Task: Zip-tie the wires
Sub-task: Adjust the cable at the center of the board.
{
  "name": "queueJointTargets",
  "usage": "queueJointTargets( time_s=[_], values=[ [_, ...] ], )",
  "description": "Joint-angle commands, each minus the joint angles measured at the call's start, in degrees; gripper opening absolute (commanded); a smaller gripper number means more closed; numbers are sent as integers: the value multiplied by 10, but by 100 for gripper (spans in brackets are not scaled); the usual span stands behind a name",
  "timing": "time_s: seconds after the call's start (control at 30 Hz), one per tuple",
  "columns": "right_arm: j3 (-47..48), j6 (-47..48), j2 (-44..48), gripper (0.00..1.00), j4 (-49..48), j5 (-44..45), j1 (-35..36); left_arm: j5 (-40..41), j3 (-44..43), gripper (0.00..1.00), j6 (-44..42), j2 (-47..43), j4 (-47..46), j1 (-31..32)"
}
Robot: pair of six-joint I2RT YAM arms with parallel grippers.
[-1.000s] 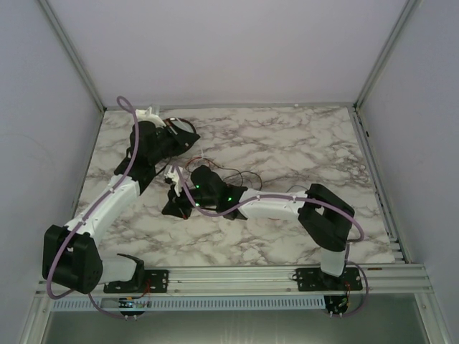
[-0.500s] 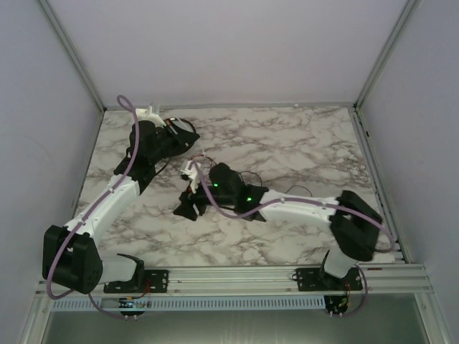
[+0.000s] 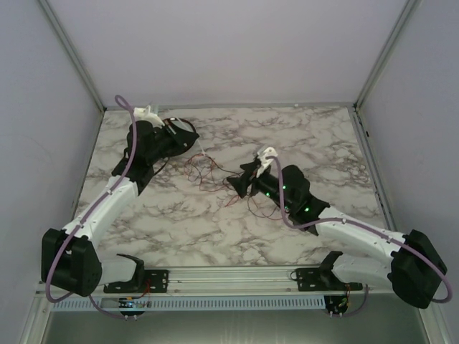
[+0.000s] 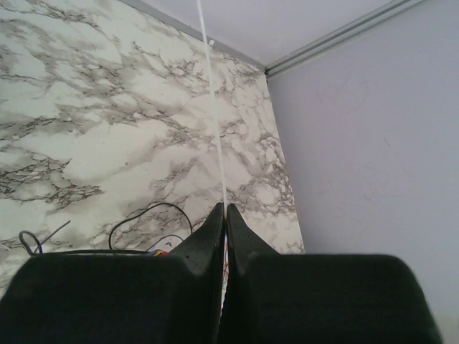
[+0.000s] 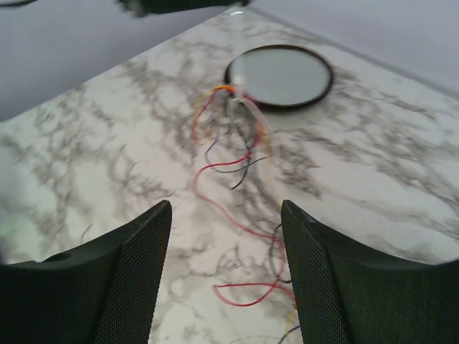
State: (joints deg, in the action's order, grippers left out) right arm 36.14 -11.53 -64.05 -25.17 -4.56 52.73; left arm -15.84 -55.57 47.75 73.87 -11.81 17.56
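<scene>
The wires (image 3: 208, 170), thin red and dark strands in loose loops, lie on the marble table (image 3: 315, 150) between the two arms. My right gripper (image 3: 237, 180) hovers at their right end. In the right wrist view it (image 5: 226, 208) stands open, nothing between its fingers, and the wires (image 5: 215, 179) trail away in front of it. My left gripper (image 3: 188, 137) sits at the back left. In the left wrist view it (image 4: 224, 208) is shut on a thin white zip tie (image 4: 215, 107) that runs straight out from the fingertips. A dark wire loop (image 4: 143, 215) shows beside it.
A round dark-rimmed dish (image 5: 280, 75) lies just beyond the far end of the wires, under the left arm's hand. Grey walls and metal posts close in the table at the back and on both sides. A rail (image 3: 237, 276) runs along the near edge.
My right gripper has opened and moved to the right and toward the back of the table. The wires now lie uncovered. The left arm has barely moved.
</scene>
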Motion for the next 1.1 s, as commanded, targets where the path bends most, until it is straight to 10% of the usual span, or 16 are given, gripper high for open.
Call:
queueJointTargets(
  time_s=[0.0,0.73,1.07],
  values=[
    [5,-39,13,62,-59,-13,-50,-16,2,0,-9,-26,-22,-2],
    [149,-165,-159,64,-177,-235,-149,-64,17,0,-7,-66,-3,0],
    [226,-218,-248,49,-144,-289,-144,-77,16,0,3,-69,-9,7]
  ],
)
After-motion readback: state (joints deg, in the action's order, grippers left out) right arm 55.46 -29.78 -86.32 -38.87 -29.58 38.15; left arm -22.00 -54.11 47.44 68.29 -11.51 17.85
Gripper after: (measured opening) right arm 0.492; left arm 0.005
